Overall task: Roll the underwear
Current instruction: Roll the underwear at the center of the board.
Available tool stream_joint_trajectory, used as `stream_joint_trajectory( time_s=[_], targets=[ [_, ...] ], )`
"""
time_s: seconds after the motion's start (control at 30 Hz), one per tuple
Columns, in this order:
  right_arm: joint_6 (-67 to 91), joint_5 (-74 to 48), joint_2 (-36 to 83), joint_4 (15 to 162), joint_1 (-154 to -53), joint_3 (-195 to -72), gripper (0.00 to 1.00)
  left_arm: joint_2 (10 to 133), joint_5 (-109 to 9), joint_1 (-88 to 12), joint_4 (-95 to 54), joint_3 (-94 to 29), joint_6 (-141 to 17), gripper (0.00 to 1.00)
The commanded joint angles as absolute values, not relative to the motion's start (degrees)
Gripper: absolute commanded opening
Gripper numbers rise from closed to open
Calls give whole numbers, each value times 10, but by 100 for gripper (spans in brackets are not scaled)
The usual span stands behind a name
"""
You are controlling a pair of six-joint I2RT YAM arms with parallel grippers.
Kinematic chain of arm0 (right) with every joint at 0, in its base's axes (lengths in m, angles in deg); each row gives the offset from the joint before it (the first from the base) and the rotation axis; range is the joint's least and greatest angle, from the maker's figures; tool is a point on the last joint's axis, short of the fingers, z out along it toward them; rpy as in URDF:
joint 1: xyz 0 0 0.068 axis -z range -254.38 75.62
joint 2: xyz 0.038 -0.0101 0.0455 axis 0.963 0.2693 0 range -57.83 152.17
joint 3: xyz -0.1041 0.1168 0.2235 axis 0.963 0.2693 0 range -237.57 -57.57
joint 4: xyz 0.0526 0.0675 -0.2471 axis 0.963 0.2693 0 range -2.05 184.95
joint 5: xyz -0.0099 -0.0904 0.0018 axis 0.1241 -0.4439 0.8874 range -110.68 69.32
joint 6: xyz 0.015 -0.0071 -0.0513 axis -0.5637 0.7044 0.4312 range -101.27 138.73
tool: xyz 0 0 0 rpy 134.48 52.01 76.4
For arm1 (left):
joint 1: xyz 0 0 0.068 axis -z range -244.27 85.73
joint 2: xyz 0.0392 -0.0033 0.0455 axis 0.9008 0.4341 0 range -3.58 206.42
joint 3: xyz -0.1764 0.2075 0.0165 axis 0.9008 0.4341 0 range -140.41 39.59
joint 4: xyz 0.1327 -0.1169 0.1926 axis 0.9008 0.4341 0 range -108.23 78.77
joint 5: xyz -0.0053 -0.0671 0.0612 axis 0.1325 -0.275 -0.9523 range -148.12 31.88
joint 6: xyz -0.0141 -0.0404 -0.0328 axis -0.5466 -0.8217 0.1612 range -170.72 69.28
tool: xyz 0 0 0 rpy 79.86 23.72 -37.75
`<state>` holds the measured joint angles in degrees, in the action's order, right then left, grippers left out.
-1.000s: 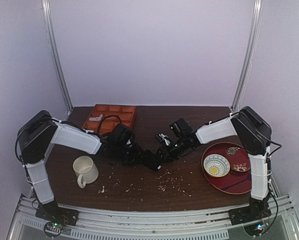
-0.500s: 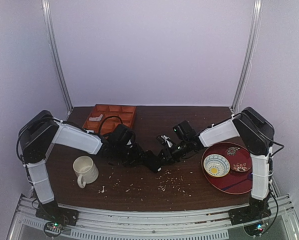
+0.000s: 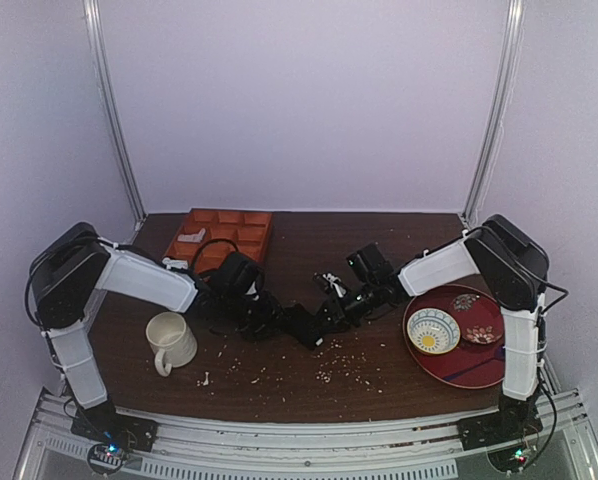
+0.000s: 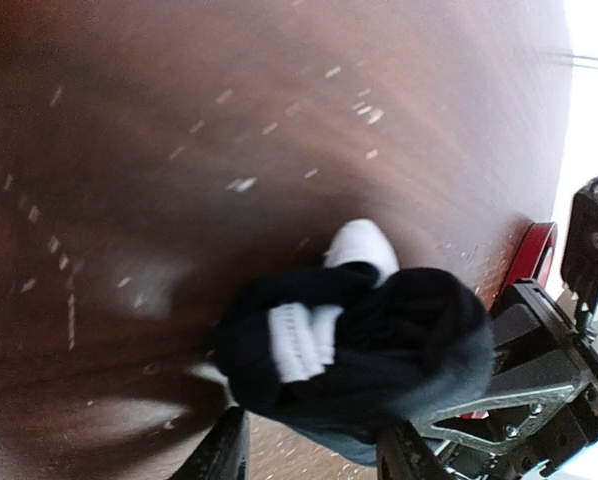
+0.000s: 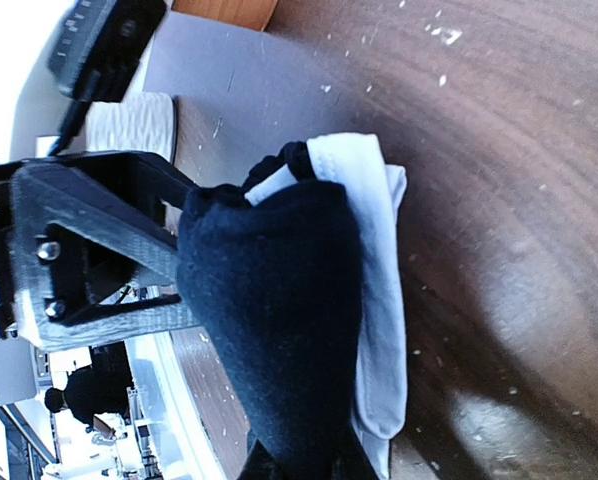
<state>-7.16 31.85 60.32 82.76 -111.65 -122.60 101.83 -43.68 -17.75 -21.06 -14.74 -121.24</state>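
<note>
overhead, both claws are meeting at the underwear [image 3: 301, 325] mid-counter, equally near. left claw [image 4: 314, 450] is straddling the bundle, fingers spread, its long axis running crosswise. right claw [image 5: 299, 465] is pinching the dark fold.

On the tabletop [image 3: 379, 235], the underwear [image 3: 304, 325] lies near the middle, between the left gripper [image 3: 269, 318] on its left and the right gripper [image 3: 331, 312] on its right. A mug [image 3: 169, 340] stands left of them, nearer the front edge. A compartment tray [image 3: 224, 235] sits behind, toward the back left. A plate [image 3: 479, 360] lies at the right, with a bowl [image 3: 433, 330] on it. Crumbs [image 3: 339, 365] are scattered in front of the underwear.
</note>
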Motion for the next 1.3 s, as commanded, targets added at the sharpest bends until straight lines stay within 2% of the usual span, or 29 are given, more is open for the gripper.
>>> stream_joint_trajectory(
  time_s=[0.0, 0.23, 0.5, 0.67, 0.83, 0.93, 1.13, 1.27],
  targets=[
    [-74, 281, 623, 913, -1129, -1198, 0, 1014, -425, -174, -258, -102, -1273, 56],
    [-84, 307, 635, 893, -1132, -1195, 0, 1015, -425, -165, -313, -121, -1264, 57],
    [-73, 298, 636, 908, -1133, -1202, 0, 974, -429, -164, -264, -162, -1229, 56],
    [-71, 293, 635, 917, -1133, -1208, 0, 977, -419, -164, -276, -169, -1233, 49],
    [-68, 289, 633, 927, -1134, -1214, 0, 990, -418, -164, -252, -182, -1219, 49],
    [-62, 281, 632, 941, -1136, -1221, 0, 1011, -423, -165, -186, -211, -1208, 48],
    [-46, 274, 629, 966, -1144, -1233, 1, 1041, -440, -164, -96, -257, -1161, 56],
    [-36, 275, 629, 977, -1148, -1239, 5, 1059, -445, -164, -76, -265, -1158, 56]
  ],
)
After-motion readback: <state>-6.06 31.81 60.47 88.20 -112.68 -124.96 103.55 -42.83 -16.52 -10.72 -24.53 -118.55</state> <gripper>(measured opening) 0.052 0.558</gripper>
